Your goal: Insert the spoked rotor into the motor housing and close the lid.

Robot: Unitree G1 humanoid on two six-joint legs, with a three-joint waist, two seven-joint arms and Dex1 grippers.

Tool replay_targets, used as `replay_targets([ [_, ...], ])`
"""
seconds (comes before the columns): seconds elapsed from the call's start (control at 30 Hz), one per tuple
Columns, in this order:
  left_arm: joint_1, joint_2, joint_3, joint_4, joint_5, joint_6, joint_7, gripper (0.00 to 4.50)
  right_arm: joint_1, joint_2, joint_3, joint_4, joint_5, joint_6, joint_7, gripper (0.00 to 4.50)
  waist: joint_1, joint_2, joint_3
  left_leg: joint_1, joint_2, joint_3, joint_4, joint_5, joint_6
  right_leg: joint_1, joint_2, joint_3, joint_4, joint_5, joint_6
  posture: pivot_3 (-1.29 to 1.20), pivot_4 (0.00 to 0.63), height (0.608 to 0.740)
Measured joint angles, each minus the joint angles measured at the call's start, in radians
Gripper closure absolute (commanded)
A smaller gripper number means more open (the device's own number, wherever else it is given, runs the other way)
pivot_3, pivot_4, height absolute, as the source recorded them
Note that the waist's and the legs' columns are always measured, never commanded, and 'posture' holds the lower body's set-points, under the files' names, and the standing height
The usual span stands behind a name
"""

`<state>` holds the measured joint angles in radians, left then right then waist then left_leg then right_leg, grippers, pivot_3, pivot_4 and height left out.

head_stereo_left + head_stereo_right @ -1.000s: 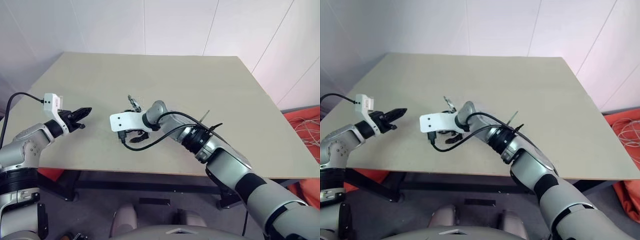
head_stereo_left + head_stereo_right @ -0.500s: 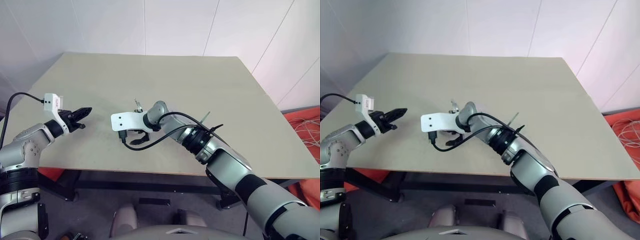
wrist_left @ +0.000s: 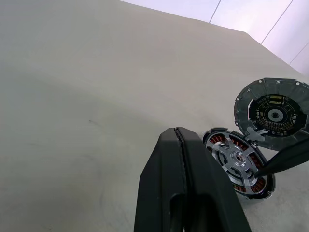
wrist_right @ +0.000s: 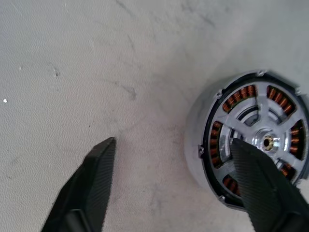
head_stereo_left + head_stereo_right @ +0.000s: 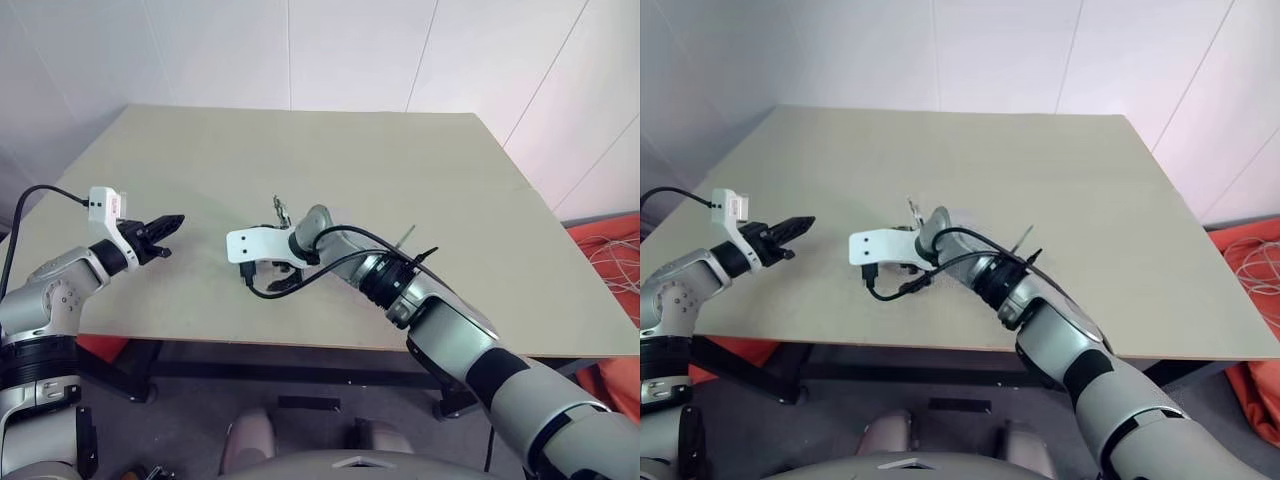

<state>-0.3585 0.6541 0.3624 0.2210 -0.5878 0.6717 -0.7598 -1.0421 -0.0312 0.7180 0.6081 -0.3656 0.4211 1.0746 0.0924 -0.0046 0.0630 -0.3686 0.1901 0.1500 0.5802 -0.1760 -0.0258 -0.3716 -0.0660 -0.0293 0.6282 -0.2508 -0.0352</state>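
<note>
The motor housing (image 4: 197, 129) lies on the table with the spoked rotor (image 4: 267, 141) seated inside it, grey spokes over the copper windings. The lid (image 3: 273, 114) stands raised on edge behind the housing, its inner face showing; it pokes up as the lid (image 5: 279, 209) beside my right wrist. My right gripper (image 4: 173, 142) points steeply down and is open, one finger over the rotor, the other over bare table beside the housing. My left gripper (image 3: 177, 131) is shut on nothing, hovering a hand's width left of the housing (image 3: 263, 186).
The beige table (image 5: 420, 170) holds nothing else nearby. Its front edge runs just below both grippers. A black cable loops under my right wrist's white camera mount (image 5: 255, 243). Red cloth and wires lie on the floor at right (image 5: 615, 250).
My right gripper has shifted slightly rightward and lower over the housing. The left arm has stayed still.
</note>
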Motion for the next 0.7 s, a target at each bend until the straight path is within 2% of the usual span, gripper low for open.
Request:
replay_targets([
  [0.3, -0.001, -0.006, 0.000, 0.000, 0.000, 0.000, 0.001, 4.50, -0.043, 0.028, -0.012, 0.068, -0.015, 0.001, -0.036, 4.33, 0.000, 0.000, 0.000, 0.000, 0.000, 0.000, 0.000, 0.000, 0.000, 0.000, 0.000, 0.000, 0.000, 0.000, 0.000, 0.00, 0.000, 0.740],
  [0.33, -0.001, -0.006, 0.000, 0.000, 0.000, 0.000, 0.001, 4.50, -0.044, 0.027, -0.012, 0.069, -0.015, -0.002, -0.034, 4.47, 0.000, 0.000, 0.000, 0.000, 0.000, 0.000, 0.000, 0.000, 0.000, 0.000, 0.000, 0.000, 0.000, 0.000, 0.000, 0.00, 0.000, 0.740],
  [0.53, -0.002, -0.007, 0.000, 0.000, 0.000, 0.000, 0.002, 4.50, -0.043, -0.003, -0.008, 0.068, -0.014, -0.059, -0.003, 4.47, 0.001, 0.000, 0.000, -0.001, 0.000, 0.000, 0.000, 0.000, 0.000, -0.001, 0.001, 0.000, 0.000, 0.000, 0.000, 0.00, 0.000, 0.740],
  [0.7, -0.008, -0.007, -0.001, 0.002, 0.001, 0.000, 0.002, 4.50, -0.039, -0.085, -0.006, -0.023, -0.007, -0.126, 0.086, 4.47, 0.003, -0.001, 0.001, -0.003, 0.000, 0.000, 0.000, 0.000, 0.000, -0.001, 0.001, 0.000, -0.001, 0.000, 0.000, 0.00, 0.000, 0.740],
])
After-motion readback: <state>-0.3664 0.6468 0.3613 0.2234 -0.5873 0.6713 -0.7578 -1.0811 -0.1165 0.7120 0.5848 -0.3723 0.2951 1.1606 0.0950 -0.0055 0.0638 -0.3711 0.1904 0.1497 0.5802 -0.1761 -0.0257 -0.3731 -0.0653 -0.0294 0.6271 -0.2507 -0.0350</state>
